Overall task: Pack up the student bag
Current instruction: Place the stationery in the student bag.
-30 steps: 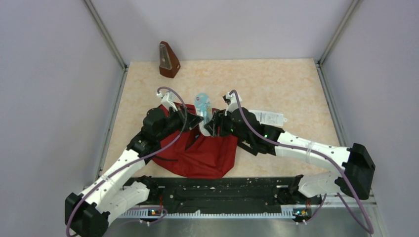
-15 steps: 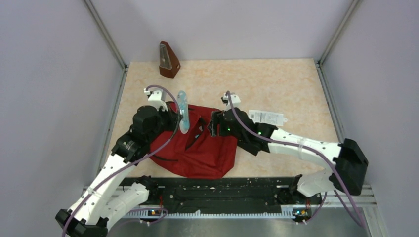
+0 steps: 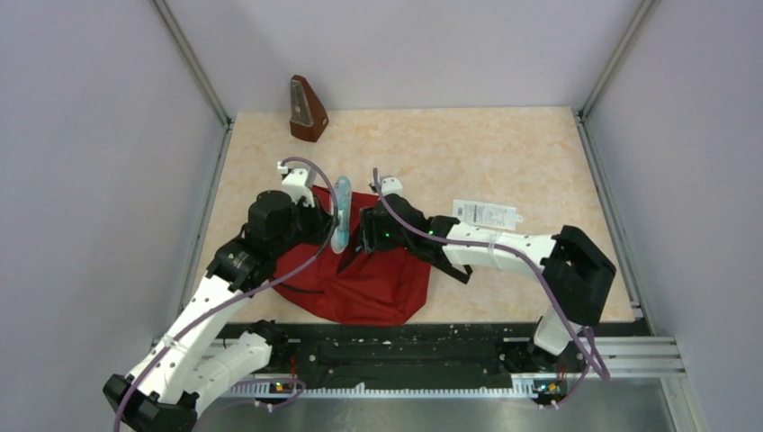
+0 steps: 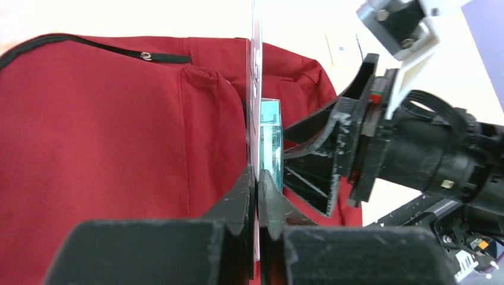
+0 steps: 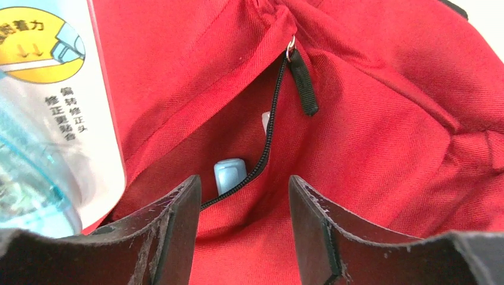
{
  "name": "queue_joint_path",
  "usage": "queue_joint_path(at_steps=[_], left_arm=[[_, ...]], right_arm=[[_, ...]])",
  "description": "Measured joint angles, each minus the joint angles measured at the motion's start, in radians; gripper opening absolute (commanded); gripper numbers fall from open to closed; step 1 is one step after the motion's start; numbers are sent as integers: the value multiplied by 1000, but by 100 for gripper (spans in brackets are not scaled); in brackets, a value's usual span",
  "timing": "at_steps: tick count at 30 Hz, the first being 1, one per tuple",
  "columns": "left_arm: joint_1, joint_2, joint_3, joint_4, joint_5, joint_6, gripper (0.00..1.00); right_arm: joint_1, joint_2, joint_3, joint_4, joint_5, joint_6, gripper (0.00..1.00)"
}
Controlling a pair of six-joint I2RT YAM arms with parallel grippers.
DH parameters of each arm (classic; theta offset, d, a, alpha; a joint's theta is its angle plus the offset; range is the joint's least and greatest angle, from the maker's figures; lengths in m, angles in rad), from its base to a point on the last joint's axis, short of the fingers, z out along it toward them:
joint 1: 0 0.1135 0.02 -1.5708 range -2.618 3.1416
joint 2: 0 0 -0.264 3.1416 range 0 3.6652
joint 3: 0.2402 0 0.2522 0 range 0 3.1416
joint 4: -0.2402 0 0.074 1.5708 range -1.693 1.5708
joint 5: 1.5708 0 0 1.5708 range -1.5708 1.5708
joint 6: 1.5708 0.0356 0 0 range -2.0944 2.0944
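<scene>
The student bag (image 3: 378, 283) lies by the tabletop's (image 3: 504, 153) near edge, a pale-blue item (image 5: 229, 174) inside its open pocket; the left hand (image 4: 257, 181) pinches a blister pack (image 3: 339, 214), the right hand (image 5: 242, 196) gapes empty.

The bag (image 5: 386, 119) is matt red woven cloth (a fine diagonal weave), and its black zipper (image 5: 268, 139) ends in a shiny metal ring. The blister pack (image 5: 41, 119) is glossy clear plastic over printed card. The right gripper (image 5: 241, 205) has matt black, scuffed fingers (image 5: 175, 228).
</scene>
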Motion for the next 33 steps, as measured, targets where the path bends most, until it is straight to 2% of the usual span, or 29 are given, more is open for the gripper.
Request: queue_joint_path(at_steps=[3, 8, 10, 26, 33], left_arm=[[1, 19, 0, 5, 28, -5, 0], [1, 40, -22, 46, 51, -16, 0], [1, 48, -31, 58, 56, -21, 0], [3, 70, -180, 150, 43, -26, 0], [3, 67, -189, 145, 120, -28, 0]], right_arm=[[0, 39, 12, 0, -13, 0, 44], [-11, 82, 31, -7, -41, 0, 7], [-20, 88, 38, -10, -61, 0, 0], [-44, -16, 91, -56, -82, -40, 0], [-45, -18, 91, -57, -70, -47, 0]])
